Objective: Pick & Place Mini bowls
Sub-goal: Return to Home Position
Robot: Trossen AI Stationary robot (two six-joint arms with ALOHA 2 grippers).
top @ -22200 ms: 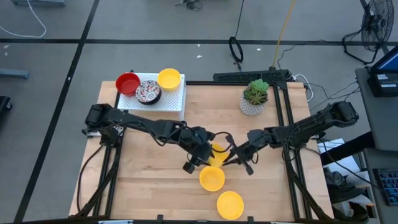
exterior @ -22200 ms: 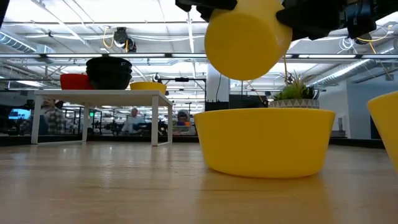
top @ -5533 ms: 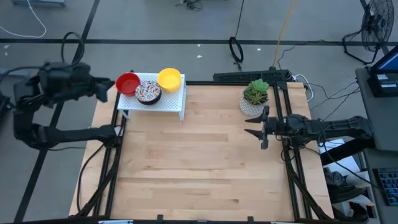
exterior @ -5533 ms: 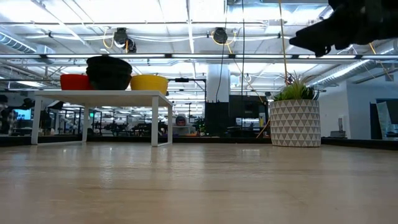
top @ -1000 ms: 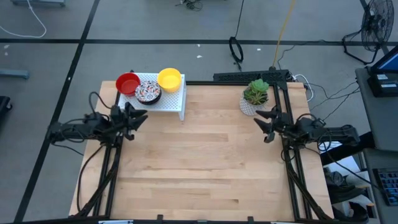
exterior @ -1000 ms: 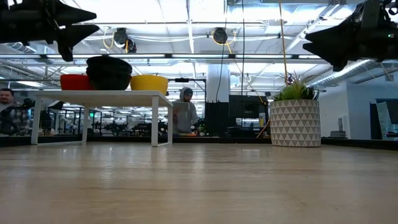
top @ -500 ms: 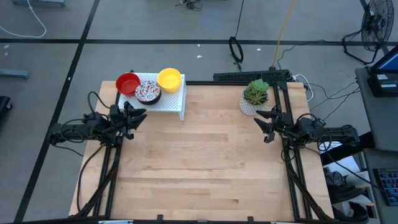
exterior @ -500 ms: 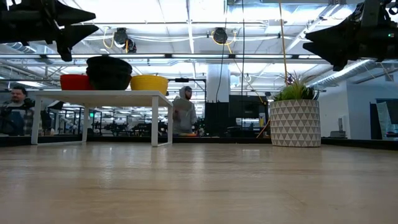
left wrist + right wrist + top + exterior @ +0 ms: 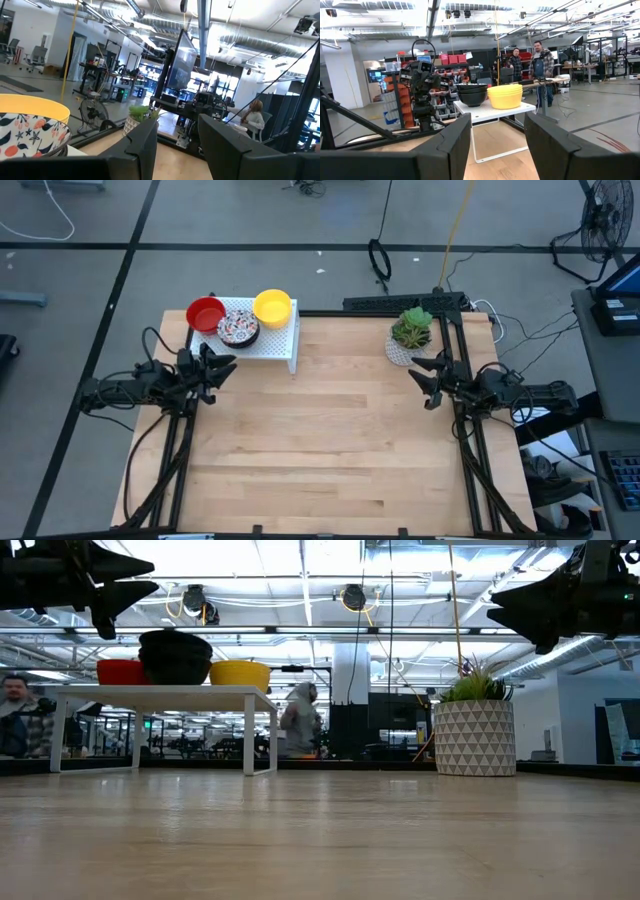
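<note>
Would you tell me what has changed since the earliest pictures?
The three loose yellow bowls are now stacked on the rack; the left gripper and right gripper let go and withdrew to the sides. Red bowl, speckled bowl, plant pot unmoved.

I see bright ceiling lights glaring in the low view; overhead, the table is evenly lit, shadows faint
</note>
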